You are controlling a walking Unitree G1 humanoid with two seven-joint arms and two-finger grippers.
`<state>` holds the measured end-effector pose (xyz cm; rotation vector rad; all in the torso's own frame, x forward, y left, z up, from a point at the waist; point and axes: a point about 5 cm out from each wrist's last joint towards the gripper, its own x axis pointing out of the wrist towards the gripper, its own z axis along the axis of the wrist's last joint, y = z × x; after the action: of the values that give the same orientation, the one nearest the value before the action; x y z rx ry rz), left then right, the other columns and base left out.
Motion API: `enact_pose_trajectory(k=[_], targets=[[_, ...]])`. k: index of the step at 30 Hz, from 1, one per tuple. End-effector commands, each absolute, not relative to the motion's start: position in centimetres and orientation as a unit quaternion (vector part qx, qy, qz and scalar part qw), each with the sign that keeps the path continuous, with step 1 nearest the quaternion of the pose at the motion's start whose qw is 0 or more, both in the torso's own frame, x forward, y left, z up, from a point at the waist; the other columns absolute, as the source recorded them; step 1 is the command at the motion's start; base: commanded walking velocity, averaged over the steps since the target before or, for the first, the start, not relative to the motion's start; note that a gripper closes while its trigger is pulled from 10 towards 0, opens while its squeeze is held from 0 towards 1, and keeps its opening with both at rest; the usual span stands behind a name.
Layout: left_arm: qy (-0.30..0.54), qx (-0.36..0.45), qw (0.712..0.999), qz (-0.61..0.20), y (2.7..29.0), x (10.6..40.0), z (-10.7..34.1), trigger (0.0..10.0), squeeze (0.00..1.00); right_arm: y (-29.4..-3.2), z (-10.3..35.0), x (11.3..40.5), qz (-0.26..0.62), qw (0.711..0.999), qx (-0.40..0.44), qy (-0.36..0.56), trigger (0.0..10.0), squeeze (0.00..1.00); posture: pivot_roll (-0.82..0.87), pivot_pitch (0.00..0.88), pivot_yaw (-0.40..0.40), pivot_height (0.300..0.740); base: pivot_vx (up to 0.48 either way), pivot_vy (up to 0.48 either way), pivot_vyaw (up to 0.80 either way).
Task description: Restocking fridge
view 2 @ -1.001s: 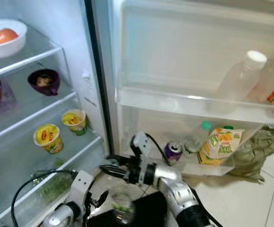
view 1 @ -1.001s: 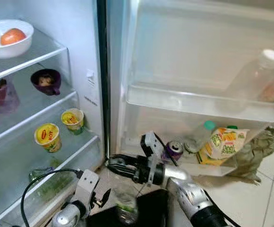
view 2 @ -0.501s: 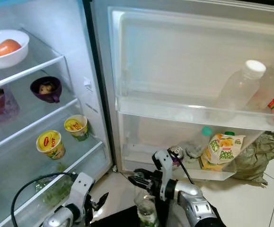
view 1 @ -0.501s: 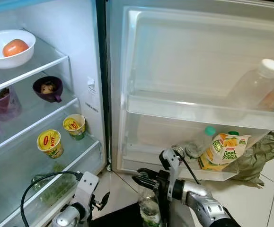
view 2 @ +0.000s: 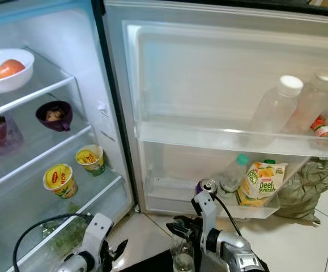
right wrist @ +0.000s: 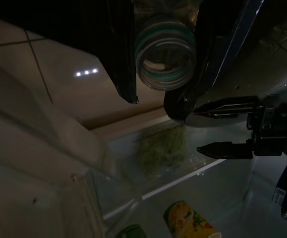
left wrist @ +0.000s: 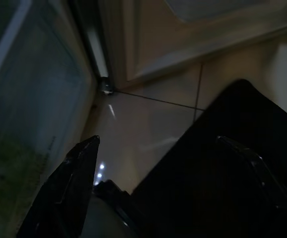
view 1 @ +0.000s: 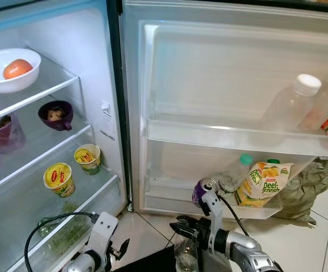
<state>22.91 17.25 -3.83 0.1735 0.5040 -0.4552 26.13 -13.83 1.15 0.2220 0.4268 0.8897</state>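
Note:
The fridge stands open, its shelves (view 1: 33,96) on the left and its door (view 1: 226,73) swung out on the right. Low in front of the door, my right gripper (view 1: 185,233) is shut on the neck of a clear bottle (view 1: 186,258), which hangs below the fingers. The right wrist view looks down on the bottle's mouth (right wrist: 165,59), between the two black fingers (right wrist: 118,54). My left gripper (view 1: 121,249) hangs low by the crisper drawer. It is open and holds nothing, with its fingers (left wrist: 69,188) wide apart over the tiled floor.
The door's lower bin (view 1: 169,195) holds a purple can (view 1: 202,190), a green-capped bottle (view 1: 234,173) and a juice pouch (view 1: 263,181); its upper bin holds clear bottles (view 1: 291,105). On the shelves are a bowl (view 1: 5,71), a purple cup (view 1: 56,115) and two tubs (view 1: 59,178). A grey-green bag (view 1: 311,181) lies on the floor.
The right gripper has carried the bottle to the right, from the fridge's hinge side to below the door's lower bin. The camera has shifted. The left gripper stays low and open.

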Motion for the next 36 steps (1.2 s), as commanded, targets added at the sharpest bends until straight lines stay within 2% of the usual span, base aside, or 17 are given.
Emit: enact_pose_trajectory(k=[1,6,15,21,23,36], targets=[[0.272,0.091,0.934,-0.212,17.39,22.44,-4.44,10.0,0.0,-14.1,0.72,25.95,0.419,0.877,0.109,0.207,10.0,0.0,-0.01,0.071,-0.053,0.561,-0.48,0.0,0.0],[0.274,0.098,0.934,-0.21,17.23,22.54,-4.49,10.0,0.0,-13.97,1.04,26.24,0.433,0.873,0.114,0.192,10.0,0.0,-0.01,0.058,-0.053,0.561,-0.48,0.0,0.0],[0.27,0.099,0.935,-0.208,17.15,22.69,-4.4,10.0,0.0,-13.93,1.37,26.52,0.441,0.873,0.115,0.177,10.0,0.0,-0.01,0.05,-0.054,0.604,0.0,0.0,0.0],[0.275,0.101,0.933,-0.207,17.09,22.61,-4.52,10.0,0.0,-13.82,1.18,26.83,0.43,0.877,0.106,0.185,10.0,0.0,-0.01,0.048,-0.052,0.604,0.0,0.0,0.0],[0.277,0.101,0.933,-0.207,17.08,22.56,-4.57,10.0,0.0,-13.65,1.52,26.66,0.457,0.862,0.134,0.175,10.0,0.0,-0.01,0.048,-0.052,0.612,0.0,0.0,0.0],[0.284,0.102,0.931,-0.207,17.03,22.42,-4.74,10.0,0.0,-13.65,1.54,26.77,0.461,0.862,0.118,0.174,10.0,0.0,-0.02,0.036,-0.055,0.65,0.0,0.0,0.0]])
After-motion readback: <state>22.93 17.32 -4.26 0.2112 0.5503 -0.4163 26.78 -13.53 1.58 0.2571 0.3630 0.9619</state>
